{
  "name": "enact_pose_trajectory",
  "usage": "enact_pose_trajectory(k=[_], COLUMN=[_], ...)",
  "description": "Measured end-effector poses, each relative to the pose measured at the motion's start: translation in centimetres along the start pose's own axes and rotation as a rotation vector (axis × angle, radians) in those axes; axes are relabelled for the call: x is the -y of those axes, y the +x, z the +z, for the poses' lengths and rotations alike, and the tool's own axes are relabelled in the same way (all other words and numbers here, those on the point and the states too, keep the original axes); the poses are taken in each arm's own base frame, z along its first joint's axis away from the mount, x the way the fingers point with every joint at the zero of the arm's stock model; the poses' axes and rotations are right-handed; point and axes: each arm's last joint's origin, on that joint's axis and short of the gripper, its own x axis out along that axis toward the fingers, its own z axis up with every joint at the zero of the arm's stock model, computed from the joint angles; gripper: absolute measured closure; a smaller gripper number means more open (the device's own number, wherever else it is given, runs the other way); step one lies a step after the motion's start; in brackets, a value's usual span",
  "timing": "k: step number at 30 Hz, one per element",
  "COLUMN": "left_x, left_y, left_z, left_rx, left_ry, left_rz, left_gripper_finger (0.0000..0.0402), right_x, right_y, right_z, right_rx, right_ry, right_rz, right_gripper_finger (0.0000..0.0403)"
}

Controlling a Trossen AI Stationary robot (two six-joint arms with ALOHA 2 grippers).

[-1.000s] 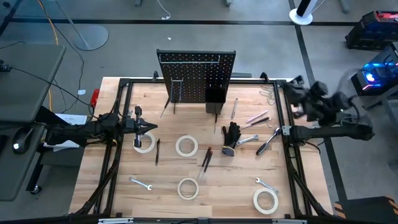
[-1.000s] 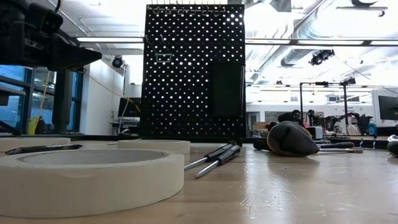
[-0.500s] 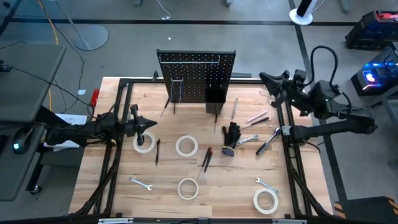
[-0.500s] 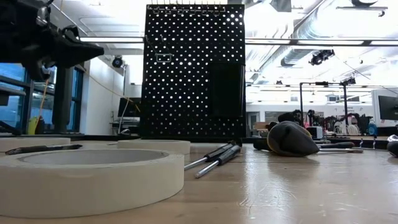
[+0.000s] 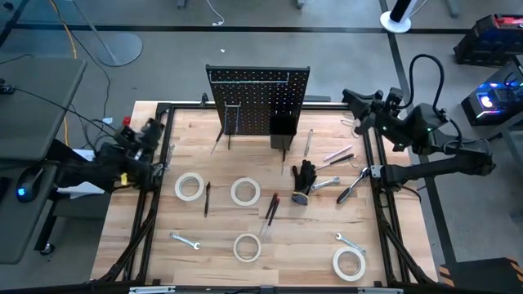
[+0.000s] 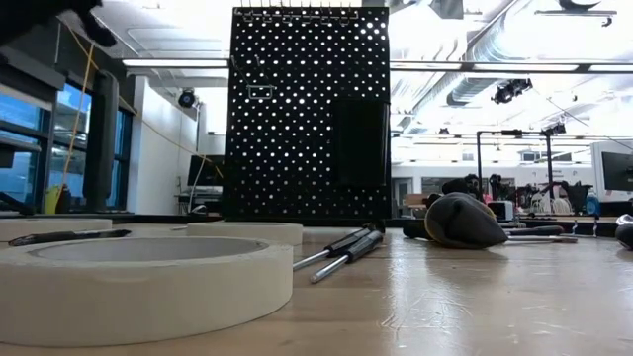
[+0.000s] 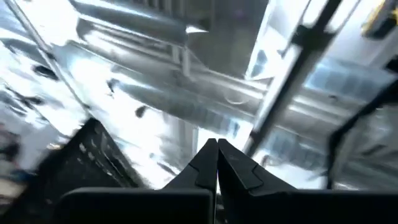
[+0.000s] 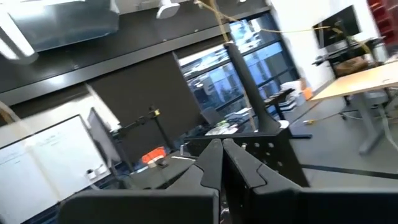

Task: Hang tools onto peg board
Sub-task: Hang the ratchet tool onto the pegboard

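Both grippers are clenched empty; left gripper [image 5: 155,128] has pulled back off the table, leaving every tool unhung from the peg board [image 5: 258,101].

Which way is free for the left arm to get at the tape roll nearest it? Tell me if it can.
Probably yes. The left gripper, shut and empty, hangs high over the table's left edge; the tape roll lies flat just inboard, only bare wood between. It must open first.

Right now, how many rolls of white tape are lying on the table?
4. One roll lies at the table's left side, one near the middle in front of the peg board, one at the front centre, one at the front right corner. None looks hidden.
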Motion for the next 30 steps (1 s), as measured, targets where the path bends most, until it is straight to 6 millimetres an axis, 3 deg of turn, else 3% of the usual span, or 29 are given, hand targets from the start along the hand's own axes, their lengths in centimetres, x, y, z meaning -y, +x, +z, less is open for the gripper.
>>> enact_pose_trajectory(k=[4,9,14,22,27,30], left_x=[1.2,1.6,1.7,3.0,3.1,2.9], left_y=[3.4,7.7,10.3,10.8,8.7,6.7], left_z=[0.4,-1.9,-2.1,-0.7,-2.3,-3.3], left_rx=[-0.137,-0.396,-0.533,-0.741,-1.118,-1.361], left_ry=[0.122,0.323,0.296,-0.048,-0.299,-0.293], left_rz=[0.067,0.149,0.288,0.412,0.553,0.644], left_gripper_finger=[0.0401,0.0401,0.0398,0.0348,0.0282,0.0243], right_x=[0.1,0.2,0.9,2.6,2.5,2.4], right_y=[0.0,-0.1,-0.4,-1.8,-1.2,-0.5], right_z=[0.0,-0.4,-2.7,-7.1,-8.5,-9.5], right_rx=[0.005,-0.037,-0.285,-0.792,-0.899,-0.936], right_ry=[0.0,0.001,0.043,-0.081,-0.147,-0.154], right_rz=[-0.015,-0.026,-0.023,-0.094,-0.057,-0.08], right_gripper_finger=[0.0402,0.0402,0.0402,0.0394,0.0346,0.0306])
